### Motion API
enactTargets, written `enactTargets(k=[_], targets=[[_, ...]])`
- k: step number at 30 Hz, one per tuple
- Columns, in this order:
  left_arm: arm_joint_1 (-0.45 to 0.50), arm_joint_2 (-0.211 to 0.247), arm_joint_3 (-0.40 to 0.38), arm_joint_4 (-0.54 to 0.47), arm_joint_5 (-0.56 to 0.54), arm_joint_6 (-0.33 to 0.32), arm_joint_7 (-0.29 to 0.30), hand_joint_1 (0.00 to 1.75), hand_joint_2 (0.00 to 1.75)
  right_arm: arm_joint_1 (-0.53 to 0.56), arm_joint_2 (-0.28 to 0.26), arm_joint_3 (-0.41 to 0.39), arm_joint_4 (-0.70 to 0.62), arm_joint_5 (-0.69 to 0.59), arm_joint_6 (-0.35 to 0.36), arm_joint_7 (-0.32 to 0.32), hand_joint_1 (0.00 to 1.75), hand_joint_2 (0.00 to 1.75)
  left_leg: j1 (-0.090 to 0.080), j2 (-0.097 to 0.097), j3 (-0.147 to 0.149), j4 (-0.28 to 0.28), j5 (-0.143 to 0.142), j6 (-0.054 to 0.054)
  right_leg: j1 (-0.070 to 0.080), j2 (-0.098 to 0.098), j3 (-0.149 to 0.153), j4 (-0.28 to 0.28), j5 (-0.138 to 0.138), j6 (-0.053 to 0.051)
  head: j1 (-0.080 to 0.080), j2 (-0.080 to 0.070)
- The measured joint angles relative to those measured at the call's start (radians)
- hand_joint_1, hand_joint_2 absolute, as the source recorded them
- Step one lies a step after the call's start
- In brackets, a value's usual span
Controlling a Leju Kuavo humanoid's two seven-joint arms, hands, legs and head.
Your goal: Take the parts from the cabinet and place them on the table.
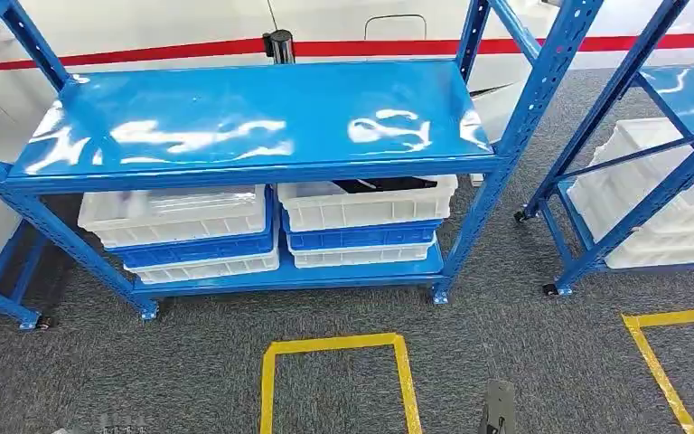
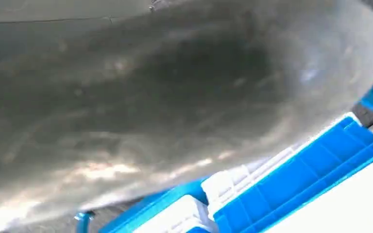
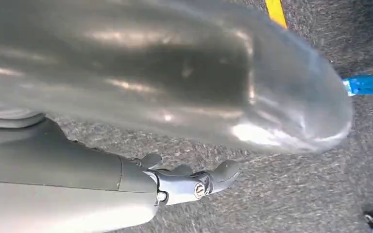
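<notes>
Faced the blue rack (image 1: pixel 253 127), its top shelf bare. Found the dark parts (image 1: pixel 384 184) lying in the topmost white crate (image 1: pixel 366 206) of the right-hand stack on the lower shelf, tucked close under the top shelf, not yet touched.

Right hand (image 3: pixel 165 77) hung over the grey carpet, fingers (image 3: pixel 194 183) stretched out and slack, nothing in them. Left hand (image 2: pixel 175 107) too close and too blurred to the wrist camera to tell whether spread or curled. Hung near blue and white crates.

Step in hand, by judgement: approach and reach. Best to close in squarely on the right-hand stack, bend low, and slide a hand in flat beneath the shelf edge, since little headroom was left above that crate. Better to grip the part by its exposed end than to grope deeper where nothing could be seen.

Counted on this rack: two stacks of three crates each, so four white and two blue (image 1: pixel 201 249). Counted on the floor: two yellow tape outlines (image 1: pixel 334 344). Beside, a second rack (image 1: pixel 633 154) with more white crates, number unclear.
</notes>
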Motion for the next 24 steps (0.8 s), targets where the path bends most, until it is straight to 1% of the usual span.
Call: enactTargets(k=[24], targets=[[-0.001, -0.008, 0.000, -0.024, 0.003, -0.001, 0.000, 0.00, 0.00, -0.001, 0.008, -0.027, -0.016, 0.000, 0.001, -0.002, 0.00, 0.00, 0.000, 0.000, -0.003, 0.000, 0.000, 0.000, 0.000, 0.000, -0.003, 0.000, 0.000, 0.000, 0.000, 0.000]])
